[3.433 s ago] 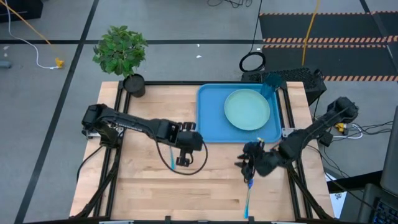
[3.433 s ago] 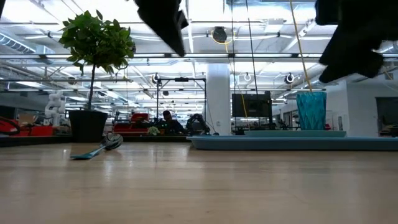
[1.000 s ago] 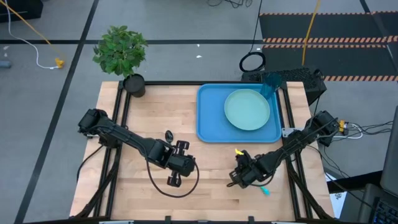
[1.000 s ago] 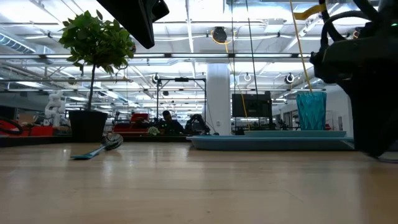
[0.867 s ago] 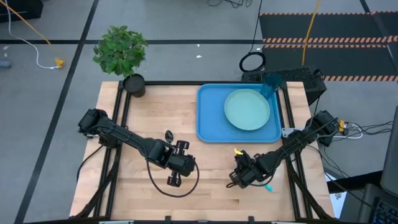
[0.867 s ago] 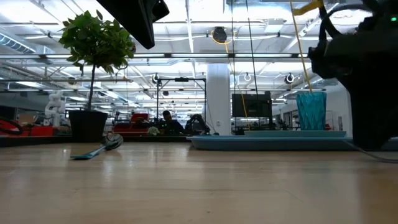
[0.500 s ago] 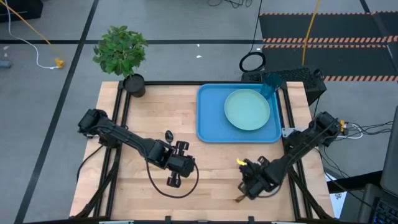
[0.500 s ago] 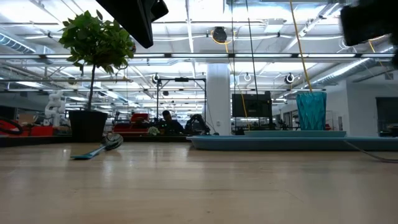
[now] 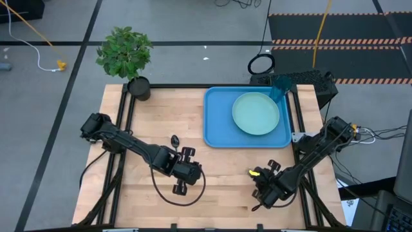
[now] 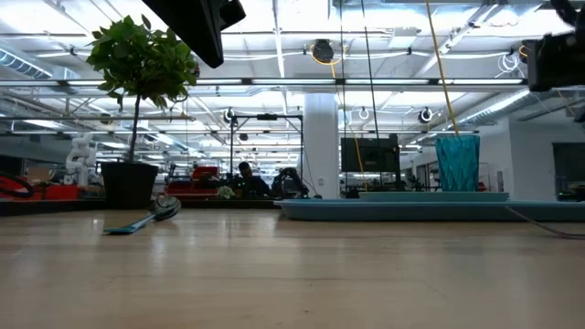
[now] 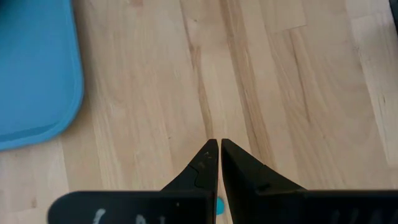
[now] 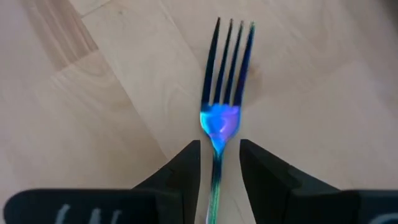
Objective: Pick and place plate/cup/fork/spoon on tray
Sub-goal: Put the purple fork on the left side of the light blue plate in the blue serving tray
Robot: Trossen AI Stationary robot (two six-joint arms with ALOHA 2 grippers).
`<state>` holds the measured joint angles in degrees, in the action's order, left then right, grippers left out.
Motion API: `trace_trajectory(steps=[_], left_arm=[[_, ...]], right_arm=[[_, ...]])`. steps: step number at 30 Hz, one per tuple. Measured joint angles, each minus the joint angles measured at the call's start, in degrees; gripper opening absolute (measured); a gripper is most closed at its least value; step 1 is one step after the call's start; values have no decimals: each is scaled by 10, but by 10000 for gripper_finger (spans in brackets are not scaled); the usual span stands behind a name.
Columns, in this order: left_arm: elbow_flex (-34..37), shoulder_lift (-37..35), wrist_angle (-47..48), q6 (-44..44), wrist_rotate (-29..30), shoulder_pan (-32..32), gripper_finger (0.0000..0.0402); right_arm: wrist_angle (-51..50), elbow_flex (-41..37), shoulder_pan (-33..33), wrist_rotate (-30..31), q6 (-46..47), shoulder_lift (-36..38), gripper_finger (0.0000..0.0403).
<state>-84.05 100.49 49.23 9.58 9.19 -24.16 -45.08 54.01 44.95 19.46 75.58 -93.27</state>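
The pale green plate [image 9: 255,113] lies in the blue tray [image 9: 215,129] at the table's far right. The teal cup [image 9: 280,87] stands upright at the tray's far right corner. The spoon [image 9: 174,140] lies flat on the wood, with its dark bowl showing and its handle running under my left arm. My left gripper [image 9: 193,173] hangs shut and empty above the table, just near of the spoon. My right gripper [image 9: 257,201] is low near the table's front right and is part open around the blue fork [image 12: 227,68]. My right gripper has the fork's handle just behind the neck [image 12: 217,146] between its two fingers. The fork lies between the fingers, and its tines [image 12: 230,43] stick out past the fingertips. The fingers slant down toward the table's far left. The fork is still on the wood.
A potted plant [image 9: 138,87] stands at the table's far left corner. A black cable loop [image 9: 168,192] hangs under my left arm. Bare wood lies between the two arms and along the table's left side.
My right gripper has come down toward the tabletop, gone toward the table's near edge and turned. It does not hold the fork yet, and the fork is on the wood with its tines pointing far-left.
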Motion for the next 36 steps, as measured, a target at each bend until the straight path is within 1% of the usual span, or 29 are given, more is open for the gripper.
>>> trace_trajectory(steps=[5, 11, 14, 18, 20, 23, 26, 29, 33, 36], left_arm=[[0, 0, 0, -5, 0, 0, 24], [0, 0, 0, -18, 0, 0, 24], [0, 0, 3, -22, 0, 0, 24], [0, 0, 3, -31, 1, 0, 24], [0, 0, 2, -31, 1, 0, 24], [0, 0, 3, -31, 1, 1, 24], [0, 0, 3, -36, 11, 2, 24], [0, 0, 3, -46, 24, 6, 24], [0, 0, 3, -56, 39, 16, 24], [0, 0, 2, -67, 44, 27, 24]], right_arm=[[60, -30, 0, 0, -2, 0, 102], [77, -51, 0, 1, -4, 2, 97], [76, -53, 0, 1, -11, 2, 75], [71, -54, 0, 2, -15, 2, 16], [69, -54, 0, 5, -13, 2, 9], [65, -54, -1, 23, 6, 1, 12], [63, -56, -4, 49, 11, 2, 5], [55, -58, -15, 90, 13, 8, 4], [73, -57, -27, 141, 16, 34, 3], [81, -56, -41, 196, 17, 57, 2]])
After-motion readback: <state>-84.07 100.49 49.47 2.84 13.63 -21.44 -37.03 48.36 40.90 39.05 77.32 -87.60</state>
